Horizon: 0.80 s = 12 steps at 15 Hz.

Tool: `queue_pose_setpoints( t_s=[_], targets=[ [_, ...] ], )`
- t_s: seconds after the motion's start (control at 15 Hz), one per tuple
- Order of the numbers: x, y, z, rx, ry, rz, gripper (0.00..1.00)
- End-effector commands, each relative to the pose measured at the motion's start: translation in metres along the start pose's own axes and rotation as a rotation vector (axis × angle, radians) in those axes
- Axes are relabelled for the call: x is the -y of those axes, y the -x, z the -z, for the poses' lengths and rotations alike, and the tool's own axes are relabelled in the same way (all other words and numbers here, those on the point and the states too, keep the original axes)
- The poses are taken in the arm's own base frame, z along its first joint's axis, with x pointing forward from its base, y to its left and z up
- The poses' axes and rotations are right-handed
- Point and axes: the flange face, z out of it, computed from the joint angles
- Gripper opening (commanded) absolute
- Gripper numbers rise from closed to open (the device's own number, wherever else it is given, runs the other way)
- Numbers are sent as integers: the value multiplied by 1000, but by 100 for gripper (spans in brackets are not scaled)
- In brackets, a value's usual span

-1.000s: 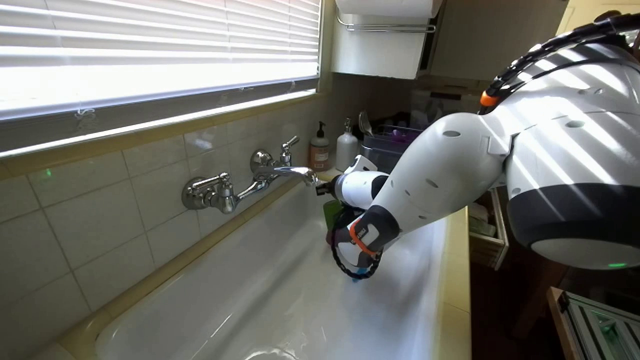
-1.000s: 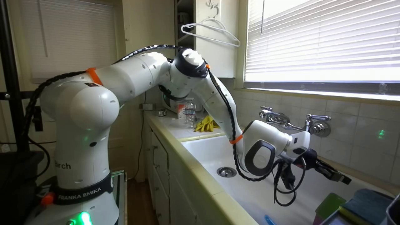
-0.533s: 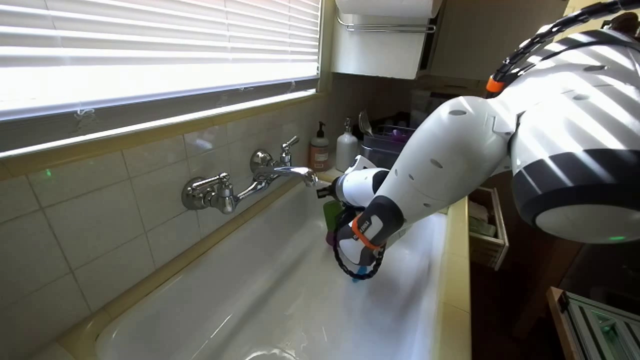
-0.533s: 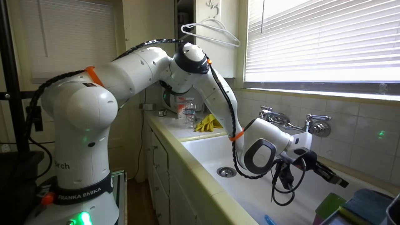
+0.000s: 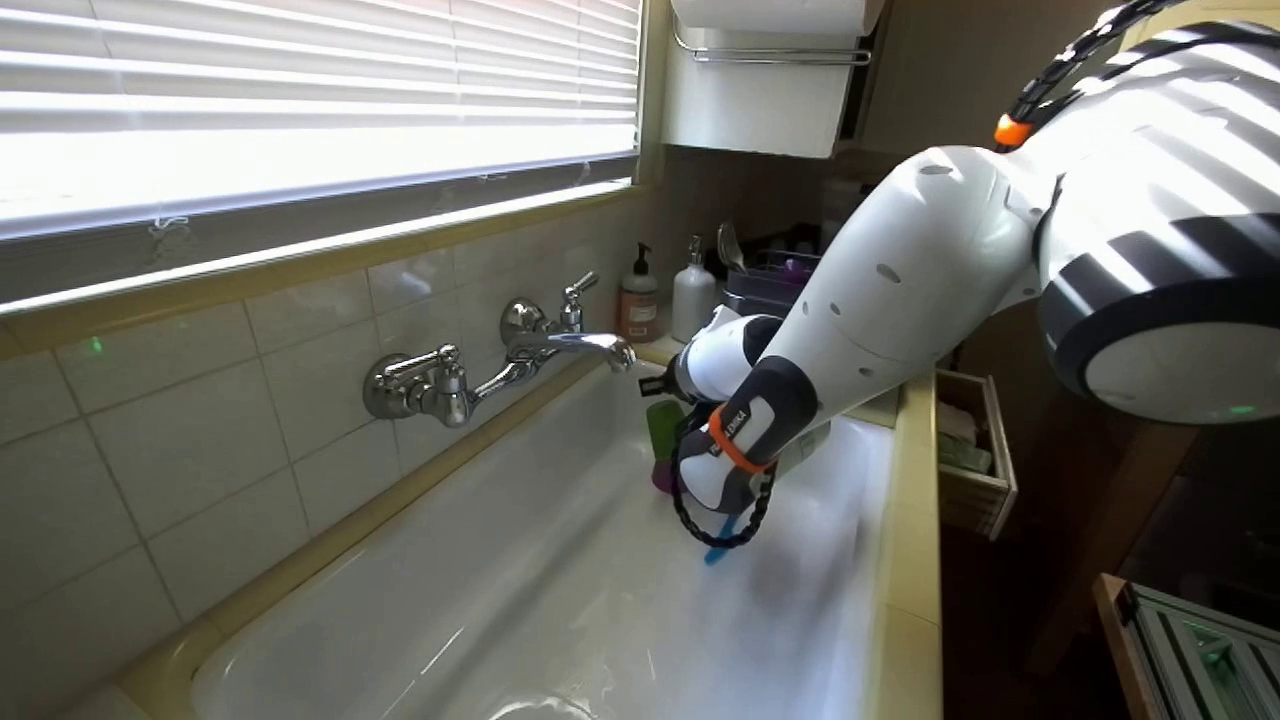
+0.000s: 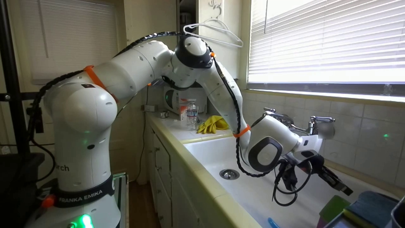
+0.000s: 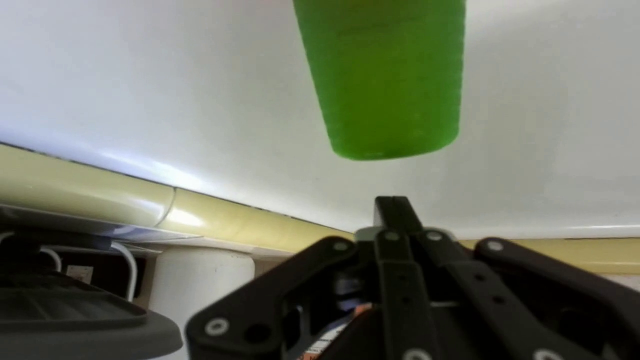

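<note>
Closed gripper [image 7: 392, 201] near probable green cup [image 7: 389, 85]

White slatted window blind [image 5: 320, 95], brightly backlit, pale ceramic wall tiles [image 5: 310, 345] above the worktop's yellow back edge [image 5: 450, 462], brown floor [image 6: 142, 205], probably wooden.

Robot arm [image 6: 136, 74], one. Pincer [image 7: 392, 201], one. Sink [image 5: 480, 560], one; sink drain [image 6: 229, 174], one. Faucet [image 5: 575, 343], one; faucet handles [image 5: 422, 364], two. Pump bottles [image 5: 693, 302], two. Water bottle [image 6: 191, 116], one. Green cup [image 7: 392, 95], one. Blue stick [image 5: 717, 553], one. Open drawer [image 5: 970, 508], one. Paper roll [image 5: 775, 12], one. Window blinds [image 6: 326, 44], at least two. Carton [image 6: 183, 110], one. Yellow gloves [image 6: 211, 125], number unclear.
</note>
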Motion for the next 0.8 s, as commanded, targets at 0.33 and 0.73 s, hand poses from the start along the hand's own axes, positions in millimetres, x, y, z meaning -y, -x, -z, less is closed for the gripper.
queue_pose_setpoints(
  t_s=[0.33, 0.73],
  targets=[
    [-9, -1, 6, 149, -27, -24, 0],
    [-13, -3, 11, 210, -30, -41, 0]
  ],
)
